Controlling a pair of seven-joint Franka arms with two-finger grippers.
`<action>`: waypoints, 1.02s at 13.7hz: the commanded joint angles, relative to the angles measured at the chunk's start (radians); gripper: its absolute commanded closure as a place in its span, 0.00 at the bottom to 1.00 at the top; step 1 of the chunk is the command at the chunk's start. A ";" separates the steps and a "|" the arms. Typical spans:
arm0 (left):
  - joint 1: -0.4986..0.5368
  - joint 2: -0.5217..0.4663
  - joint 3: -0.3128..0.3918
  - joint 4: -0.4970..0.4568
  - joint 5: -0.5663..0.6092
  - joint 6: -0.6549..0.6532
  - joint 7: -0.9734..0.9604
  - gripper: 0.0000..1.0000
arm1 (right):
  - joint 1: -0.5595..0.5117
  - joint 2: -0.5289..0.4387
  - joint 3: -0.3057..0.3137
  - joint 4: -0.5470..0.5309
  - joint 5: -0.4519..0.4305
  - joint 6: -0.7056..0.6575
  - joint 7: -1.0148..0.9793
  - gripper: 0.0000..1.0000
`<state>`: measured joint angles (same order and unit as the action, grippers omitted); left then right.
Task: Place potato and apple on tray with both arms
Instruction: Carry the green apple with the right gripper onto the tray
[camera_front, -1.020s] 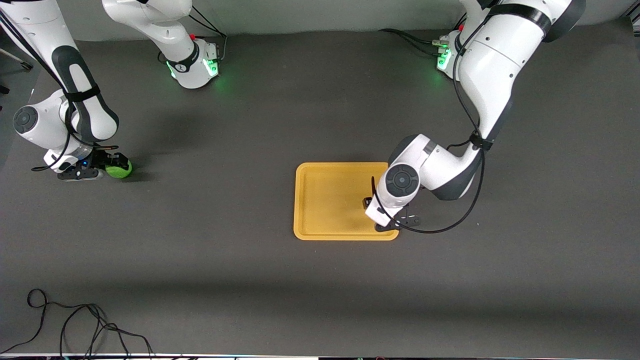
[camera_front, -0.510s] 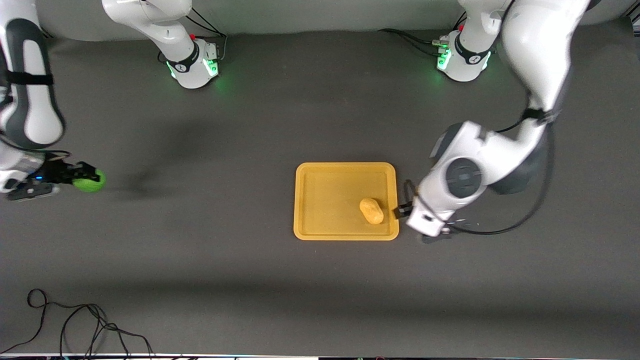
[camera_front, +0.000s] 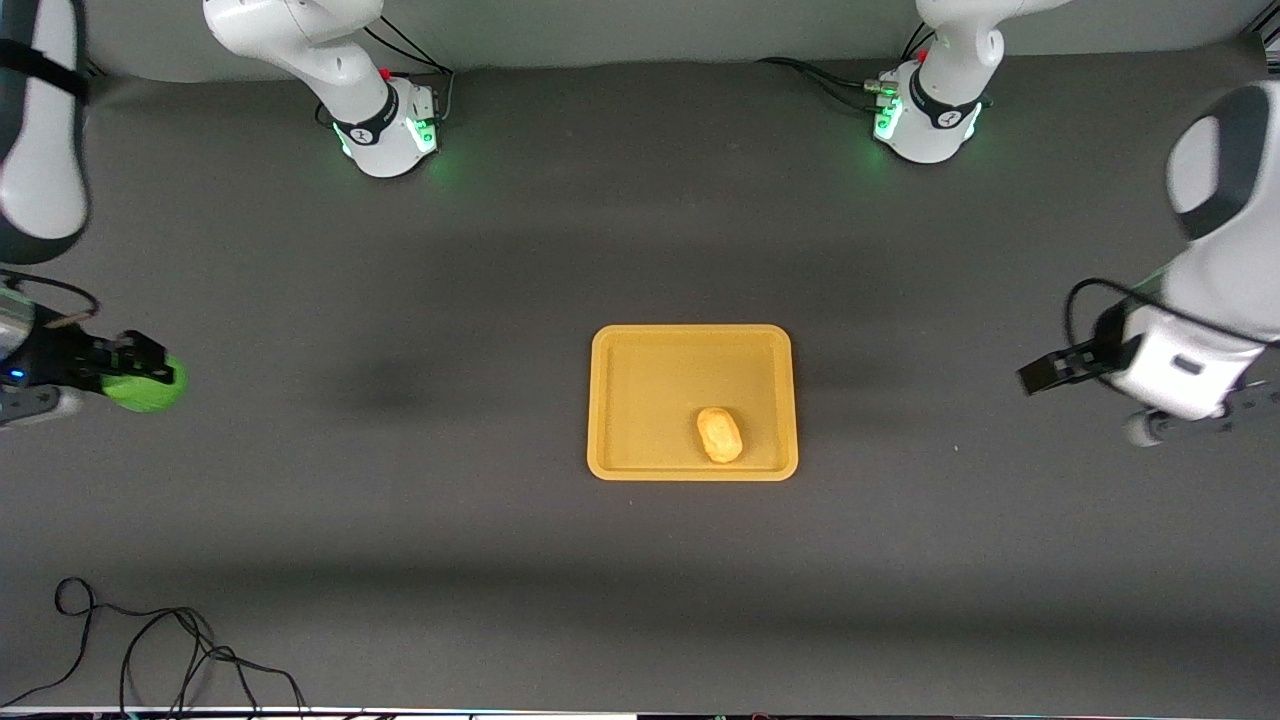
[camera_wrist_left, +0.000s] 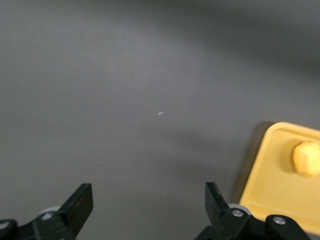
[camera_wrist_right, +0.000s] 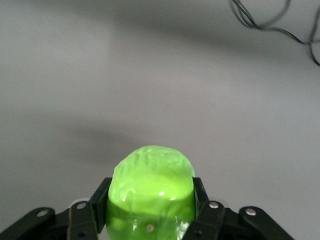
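The yellow-orange potato (camera_front: 719, 435) lies in the yellow-orange tray (camera_front: 640, 400), in the corner nearer the front camera and toward the left arm's end; both show in the left wrist view, the potato (camera_wrist_left: 306, 158) on the tray (camera_wrist_left: 272, 187). My left gripper (camera_front: 1040, 372) is open and empty, raised over bare table at the left arm's end, well apart from the tray; it also shows in its own wrist view (camera_wrist_left: 149, 200). My right gripper (camera_front: 140, 370) is shut on the green apple (camera_front: 148, 385) and holds it above the table at the right arm's end; its wrist view shows the apple (camera_wrist_right: 150, 190) between the fingers.
A loose black cable (camera_front: 150, 650) lies on the dark mat near the front edge at the right arm's end, and shows in the right wrist view (camera_wrist_right: 270, 20). The arm bases (camera_front: 385, 125) stand along the back edge.
My left gripper let go of the potato on the tray and swung away toward its end of the table. My right gripper lifted the apple and moved it outward.
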<state>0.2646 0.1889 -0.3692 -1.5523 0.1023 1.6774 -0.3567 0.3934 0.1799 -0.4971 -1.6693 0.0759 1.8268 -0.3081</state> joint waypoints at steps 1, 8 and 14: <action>0.073 -0.066 -0.004 -0.043 -0.015 -0.051 0.154 0.00 | 0.175 0.058 -0.011 0.103 -0.007 -0.024 0.230 0.66; 0.165 -0.121 0.010 -0.049 -0.015 -0.100 0.286 0.00 | 0.571 0.419 -0.004 0.469 0.157 -0.061 1.060 0.66; 0.035 -0.178 0.201 -0.061 -0.077 -0.139 0.416 0.00 | 0.607 0.700 0.075 0.668 0.183 0.074 1.288 0.66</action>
<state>0.4030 0.0622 -0.3055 -1.5774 0.0752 1.5487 -0.0041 1.0289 0.7997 -0.4185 -1.0770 0.2283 1.8735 0.9657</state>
